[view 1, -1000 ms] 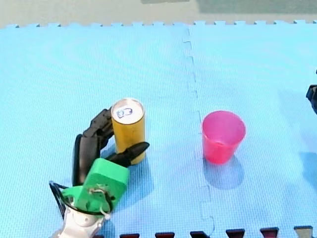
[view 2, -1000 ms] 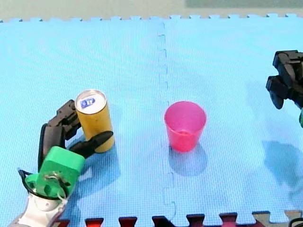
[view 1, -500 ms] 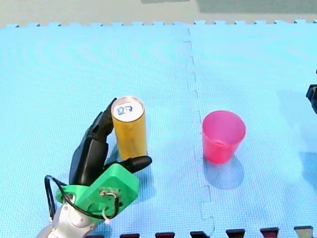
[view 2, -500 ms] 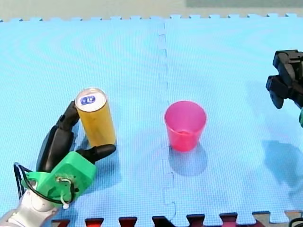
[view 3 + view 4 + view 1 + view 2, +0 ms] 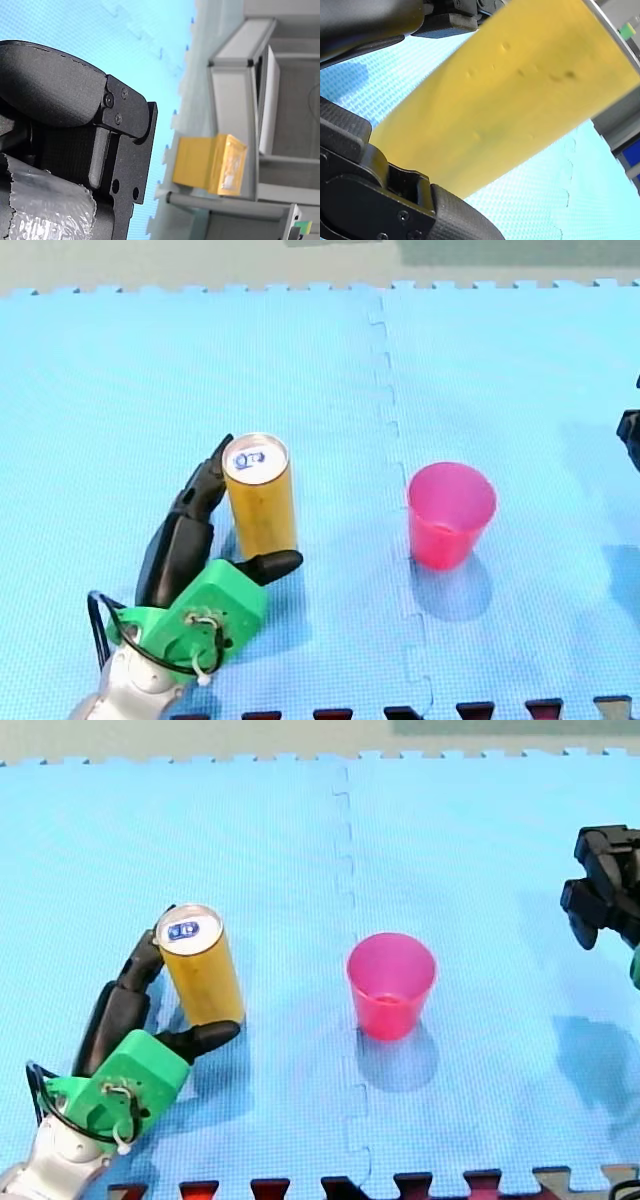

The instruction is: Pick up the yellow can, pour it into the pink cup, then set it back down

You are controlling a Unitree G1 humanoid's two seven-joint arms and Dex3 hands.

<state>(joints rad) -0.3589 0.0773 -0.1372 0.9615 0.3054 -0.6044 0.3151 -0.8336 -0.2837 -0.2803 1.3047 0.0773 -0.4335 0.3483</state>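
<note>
Because the yellow can (image 5: 262, 508) stood upright on the blue foam mat (image 5: 120, 390), its long axis ran straight up from the mat and its silver lid (image 5: 255, 458) faced my head. It sat well to the left of the pink cup (image 5: 450, 515), with the mat's jigsaw seam (image 5: 392, 420) running between the two. My left hand (image 5: 185, 555) was on the can's side of that seam, the side away from the cup. My fingers (image 5: 203, 495) lay stretched up along the can's wall on the side turned from the cup. My thumb (image 5: 268, 564) reached across its foot on the near side. The can therefore stood between thumb and fingers, which were spread open. In the second wrist view its dented yellow wall (image 5: 520, 100) ran between those same black digits. Whether I had it gripped, and how firmly, I could not tell.

My right hand (image 5: 603, 898) hung beyond the cup on the side away from the can, well apart from both and holding nothing. I judged the left hand plainly the nearer one for the lift. The carry would go across the seam toward the cup, which stood open-mouthed and upright.

I could read no brand on the can. The wall looked plain yellow, and the lid bore only a small blue mark around the tab, too small to make out
</note>
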